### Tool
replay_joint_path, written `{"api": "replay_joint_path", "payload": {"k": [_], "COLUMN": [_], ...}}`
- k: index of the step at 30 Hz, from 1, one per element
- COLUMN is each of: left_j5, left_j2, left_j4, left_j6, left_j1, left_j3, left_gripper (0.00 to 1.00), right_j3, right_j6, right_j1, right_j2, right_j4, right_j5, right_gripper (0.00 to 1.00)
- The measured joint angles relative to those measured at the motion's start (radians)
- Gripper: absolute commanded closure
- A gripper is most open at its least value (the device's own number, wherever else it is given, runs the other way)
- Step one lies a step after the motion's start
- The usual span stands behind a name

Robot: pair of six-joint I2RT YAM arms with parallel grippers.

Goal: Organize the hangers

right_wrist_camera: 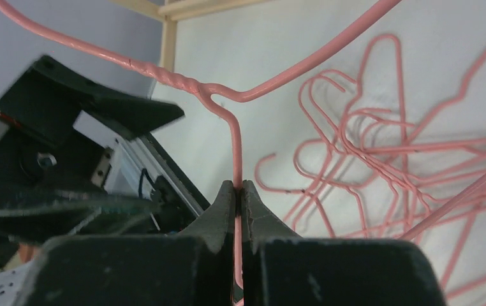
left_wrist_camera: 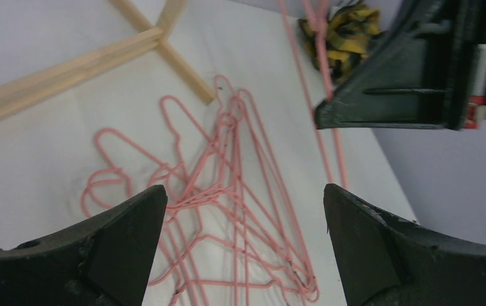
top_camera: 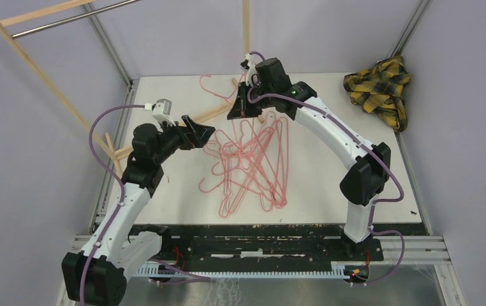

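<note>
**Right claw (right_wrist_camera: 238,186) clamps one hanger (right_wrist_camera: 236,143); left claw (left_wrist_camera: 245,197) gapes over the pile of hangers (top_camera: 253,162)**

Only the right wrist view shows the grip. There the two fingers are pressed together on a straight run of pink wire, just below the hanger's twisted neck where the shoulders fork. The neck climbs up and left out of the picture, and one shoulder sweeps off to the upper right.

From above, that pinch cannot be made out. The top view shows only the right claw pointing down over the far end of the heap, with a pink wire curling just to its left.

The other hangers lie tangled and criss-crossed on the white worktop (top_camera: 330,185), in the middle, between the two arms.

The left wrist view shows what the top view only hints at. The left claw's fingers stand wide apart with nothing between them, and the tangle shows through the gap. In its upper right corner this view also catches the dark side of the right claw. Pink wires slant down past it toward the worktop, but whether their lower ends touch down I cannot tell.

The top view takes in the most of the wooden rack (top_camera: 49,83), with its metal bar (top_camera: 68,19), at the far left. The plaid cloth (top_camera: 381,89) is bunched in the far right corner, well apart from the hangers. The left wrist view shows only the rack's wooden foot and a scrap of the cloth.
</note>
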Motion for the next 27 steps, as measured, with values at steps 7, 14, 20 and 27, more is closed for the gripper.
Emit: {"api": "replay_joint_path", "payload": {"k": [7, 14, 20, 27], "left_j5": [0.050, -0.005, -0.068, -0.072], "left_j2": [-0.011, 0.044, 0.073, 0.045], "left_j4": [0.200, 0.259, 0.227, 0.098], "left_j6": [-0.139, -0.149, -0.143, -0.097], "left_j1": [-0.134, -0.265, -0.291, -0.291], "left_j3": [-0.084, -0.085, -0.094, -0.051], "left_gripper": [0.01, 0.01, 0.01, 0.01], "right_j3": [0.053, 0.120, 0.150, 0.134], "right_j6": [0.155, 0.289, 0.336, 0.284], "right_j1": [0.000, 0.001, -0.001, 0.000], "right_j2": [0.119, 0.201, 0.199, 0.141], "right_j4": [0.148, 0.227, 0.295, 0.242], "right_j5": [-0.021, -0.023, -0.024, 0.006], "right_gripper": [0.99, 0.99, 0.99, 0.99]}}
